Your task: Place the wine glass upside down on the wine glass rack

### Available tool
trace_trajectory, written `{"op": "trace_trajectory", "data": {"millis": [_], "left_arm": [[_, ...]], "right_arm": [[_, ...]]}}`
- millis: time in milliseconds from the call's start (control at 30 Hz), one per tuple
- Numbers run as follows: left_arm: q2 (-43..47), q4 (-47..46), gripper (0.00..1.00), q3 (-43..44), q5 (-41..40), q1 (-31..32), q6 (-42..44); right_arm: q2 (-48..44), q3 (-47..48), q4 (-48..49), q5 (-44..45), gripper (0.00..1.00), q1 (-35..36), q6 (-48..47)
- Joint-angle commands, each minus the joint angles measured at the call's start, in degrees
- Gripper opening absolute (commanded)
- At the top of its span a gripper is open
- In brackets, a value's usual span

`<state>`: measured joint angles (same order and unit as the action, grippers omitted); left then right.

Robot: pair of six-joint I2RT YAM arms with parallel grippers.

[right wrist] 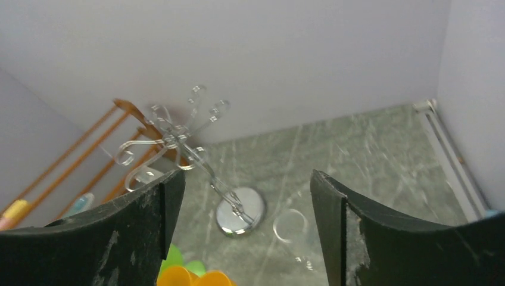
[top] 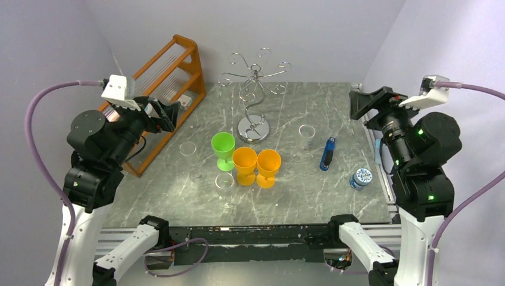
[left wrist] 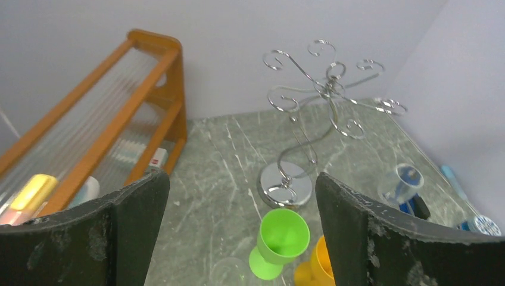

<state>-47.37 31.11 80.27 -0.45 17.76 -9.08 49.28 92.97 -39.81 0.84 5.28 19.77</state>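
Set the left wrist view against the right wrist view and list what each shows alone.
Left wrist only: the blue-and-white cap at the right edge. Right wrist only: the white rail along the table's side. Both: the wine glass rack, the orange shelf and a clear glass beside the rack's base.
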Motion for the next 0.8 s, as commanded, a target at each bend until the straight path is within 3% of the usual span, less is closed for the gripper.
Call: {"op": "trace_trajectory", "data": {"millis": [0,133,333,600,767], "left_arm": [[0.3,-1.7,0.96,-3.6,8.0,0.8,-1.1],[0.6,-5.2,0.97,-7.0,15.9,0.9,-3.1],[1.7,-10.1,0.97,-11.7,23.1,0.9,-6.4],[0.9,-10.6,0.96,-15.9,26.8,0.9,-11.5],[0.0,-9.7,0.93,-16.1,29.4,0.8,-13.4]], "right_arm": [[-1.7,-4.6,-7.1,3.0,0.86,-0.5,0.8],[-3.0,-12.9,-9.6,5.3,0.92,-0.5,3.2],[-0.6,-17.4,-14.2,9.4,0.87,-0.5,7.0],[3.5,-26.0,-12.1,-0.5,0.75,-0.5,7.8],[9.2,-27.4,-8.7,-4.4,0.62,-0.4,7.3]]}}
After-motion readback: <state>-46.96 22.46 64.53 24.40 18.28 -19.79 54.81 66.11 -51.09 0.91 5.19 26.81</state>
